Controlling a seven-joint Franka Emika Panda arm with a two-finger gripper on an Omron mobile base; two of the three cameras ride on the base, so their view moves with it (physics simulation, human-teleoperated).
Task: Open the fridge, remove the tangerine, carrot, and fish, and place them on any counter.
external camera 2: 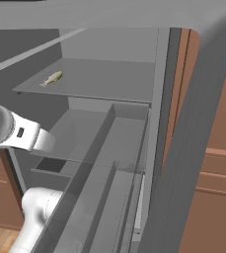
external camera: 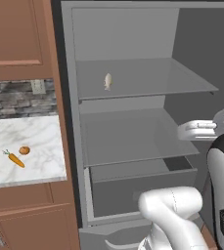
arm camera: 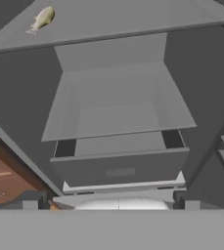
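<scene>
Fridge (external camera: 128,34) stands open, fish (external camera: 107,81) on its upper shelf; carrot (external camera: 15,159) and tangerine (external camera: 24,150) lie close together on the table (external camera: 40,132). The hand is open.

**Colours in front of me**

The fridge (external camera: 128,29) is flat grey inside, shelves and drawer alike. The fish (external camera: 107,81) on its upper shelf is pale, silvery with a yellowish tint. My worktop (external camera: 40,132) is white marble veined grey, bearing an orange tangerine (external camera: 24,150) and an orange, green-topped carrot (external camera: 14,159). The cabinets (external camera: 15,34) are brown wood.
</scene>
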